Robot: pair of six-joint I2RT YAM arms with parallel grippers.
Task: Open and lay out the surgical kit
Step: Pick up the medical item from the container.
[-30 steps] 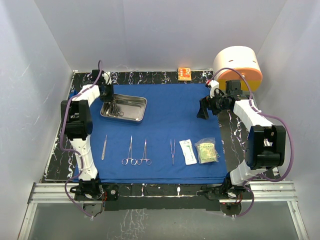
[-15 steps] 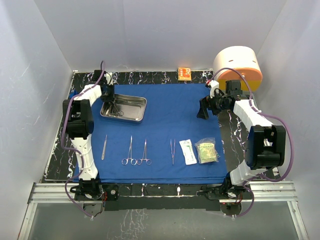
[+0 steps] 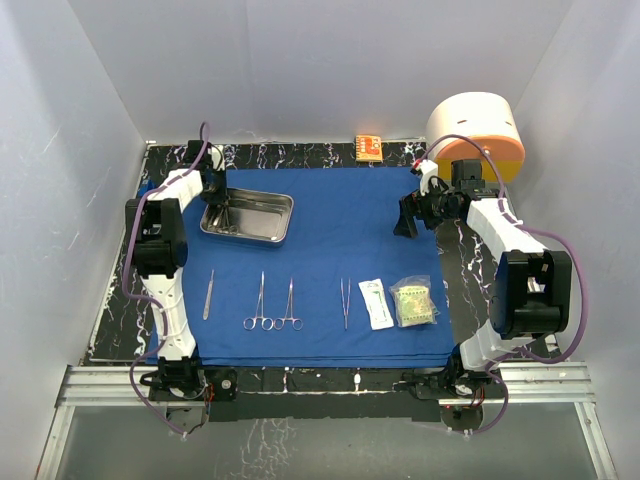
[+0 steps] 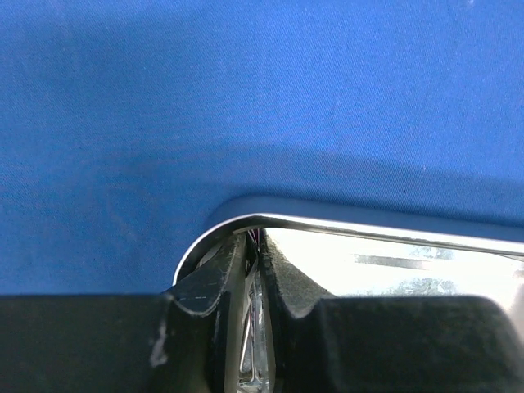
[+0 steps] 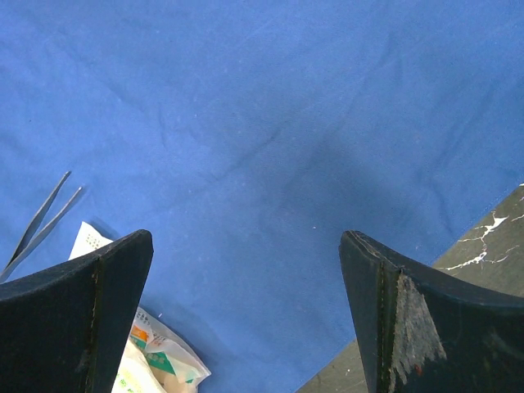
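Note:
The royal-blue drape (image 3: 340,220) lies spread flat on the table. The steel tray (image 3: 262,218) sits at its back left. My left gripper (image 3: 216,203) reaches into the tray's left end, and in the left wrist view (image 4: 255,246) it is shut on a slim metal instrument (image 4: 260,327) by the tray's corner rim (image 4: 368,223). Along the front lie tweezers (image 3: 209,294), two ring-handled forceps (image 3: 258,302), more tweezers (image 3: 345,302) and two packets (image 3: 376,303) (image 3: 414,302). My right gripper (image 3: 408,218) hangs open and empty over the drape's right side (image 5: 246,237).
A big cream-and-orange cylinder (image 3: 478,135) stands at the back right, close behind my right arm. A small orange box (image 3: 369,148) sits at the back edge of the black marble table (image 3: 300,155). The right wrist view shows the green packet (image 5: 155,360) and the tweezers' tips (image 5: 41,217).
My left gripper has closed further inside the tray, and the instruments there have moved a little to the left. The right arm has not moved.

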